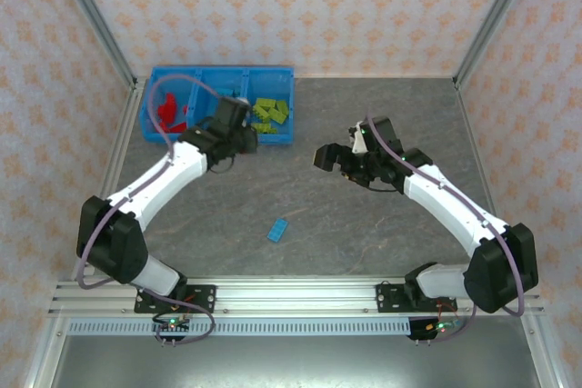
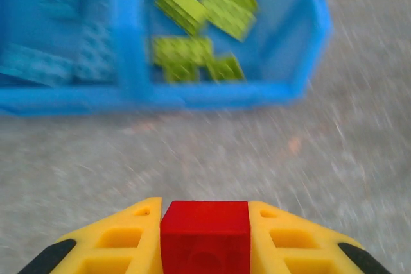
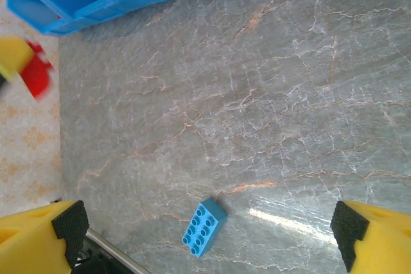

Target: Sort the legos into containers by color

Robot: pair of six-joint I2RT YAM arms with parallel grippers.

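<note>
- Lower centre of the left wrist view: my left gripper [image 2: 204, 222] is clamped on a red brick [image 2: 204, 243], just short of the bin [image 2: 192, 94].
- Risk: yellow-green bricks [image 2: 199, 4] lie straight ahead, so releasing here would likely missort; red bricks [image 1: 168, 114] sit at the bin's left end.
- My right gripper [image 1: 329, 156] gapes wide and holds nothing; a blue brick [image 1: 279, 230] lies loose, lower centre.
- Grey veined table [image 1: 382, 233]; patterned walls [image 1: 318, 6].

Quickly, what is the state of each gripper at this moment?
Left gripper: closed, holding a small red studded plastic brick.
Right gripper: open, holding nothing.
</note>
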